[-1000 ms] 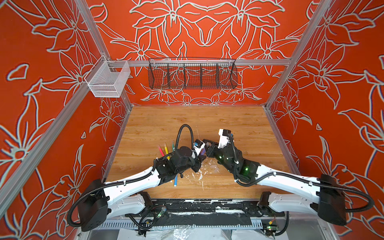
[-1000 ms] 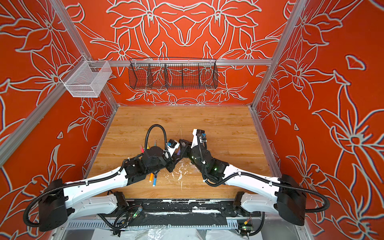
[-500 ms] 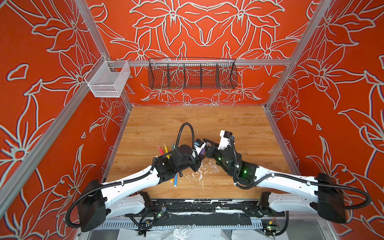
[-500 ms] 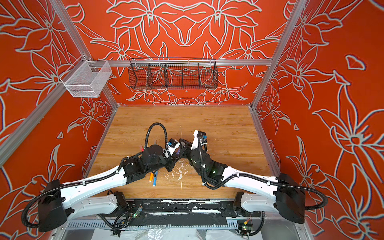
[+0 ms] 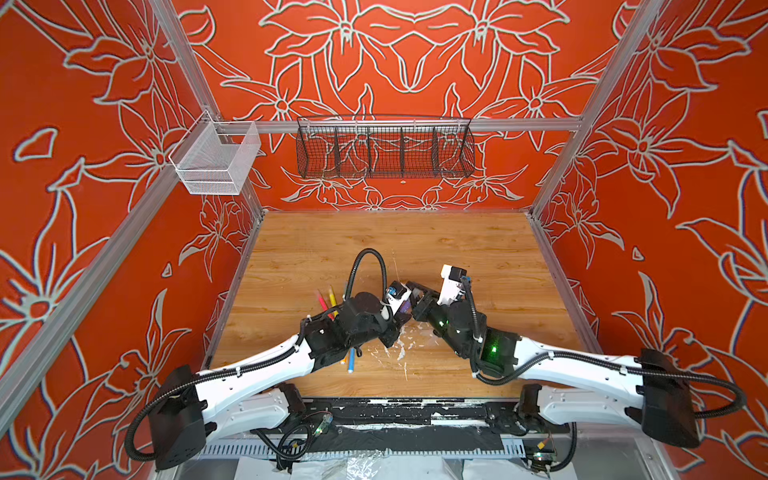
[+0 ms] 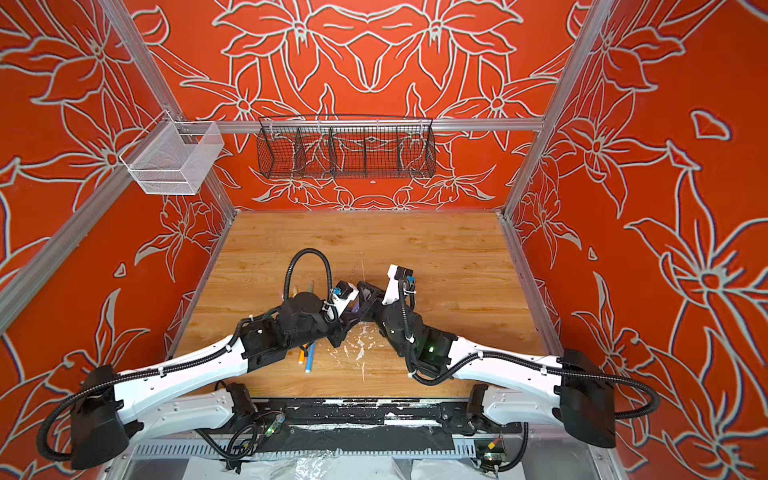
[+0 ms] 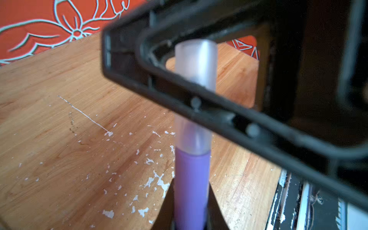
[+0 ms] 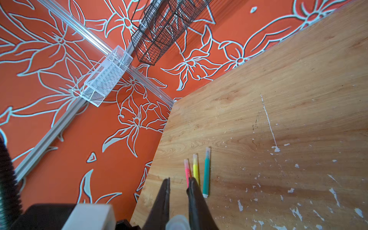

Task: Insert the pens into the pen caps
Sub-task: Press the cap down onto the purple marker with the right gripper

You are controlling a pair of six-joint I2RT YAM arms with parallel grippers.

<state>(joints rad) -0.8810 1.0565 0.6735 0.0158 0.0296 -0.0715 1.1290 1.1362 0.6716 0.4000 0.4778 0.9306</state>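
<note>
Working from the big things down. Room: orange walls point(image 5: 124, 208) with white flower outlines on three sides, aluminium frame rails, a black wire basket point(image 5: 384, 149) on the back rail, a white mesh basket point(image 5: 216, 162) at the left corner. Wood-grain surface point(image 5: 415, 249), worn, with white flecks point(image 7: 162, 186) and one long scratch near the middle. Left arm point(image 5: 257, 365) and right arm point(image 5: 582, 365) meet nose to nose over the near middle of it. Left jaws clenched on the purple pen point(image 7: 192, 171), held above the surface. Right jaws clamped on the clear pen cap point(image 7: 196, 59) that sits over its tip, rim against the purple barrel, so this one looks seated or very nearly. Pink pen point(image 8: 186, 171), yellow pen point(image 8: 195, 169) and green pen point(image 8: 206, 175) lie side by side left of the middle, each with a clear cap on one end: done. Orange pen point(image 6: 302, 355) and blue pen point(image 6: 310, 359) lie together nearer the front, their far ends hidden under the left arm; capped or not, cannot tell. No loose caps made out, though clear plastic would be faint on this wood. Reckon four of six finished or nearly, two unconfirmed.
</note>
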